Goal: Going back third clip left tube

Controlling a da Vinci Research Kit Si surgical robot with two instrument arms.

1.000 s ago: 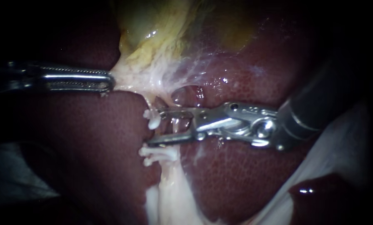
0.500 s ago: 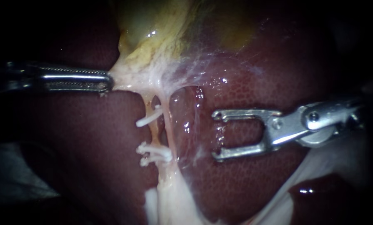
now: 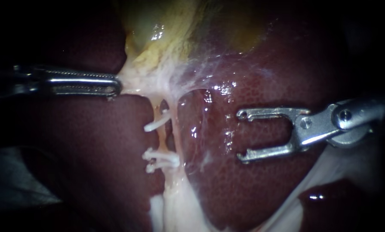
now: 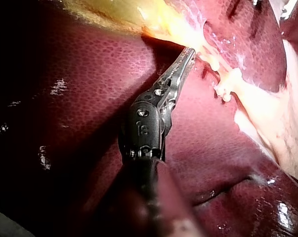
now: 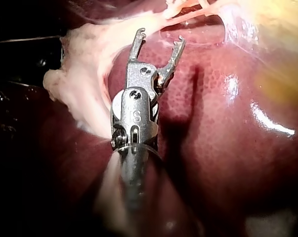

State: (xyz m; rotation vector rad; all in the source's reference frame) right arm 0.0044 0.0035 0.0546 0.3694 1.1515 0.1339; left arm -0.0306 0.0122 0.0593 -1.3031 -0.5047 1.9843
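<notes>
Three clips pinch the soft, slippery, fragile left tube, so the end effector of our left instrument clenches tougher gallbladder tissue instead, while that of our right instrument gapes empty.

Close cameras sharing one tube.
The endoscope is facing the liver, tube toward eight o'clock; wrist cameras are looking along the left instrument and right instrument toward it.

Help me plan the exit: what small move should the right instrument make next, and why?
Probably draw the right instrument back toward its entry side: it is open, empty and clear of the clips on the tube, while the left instrument holds the tissue taut.
</notes>
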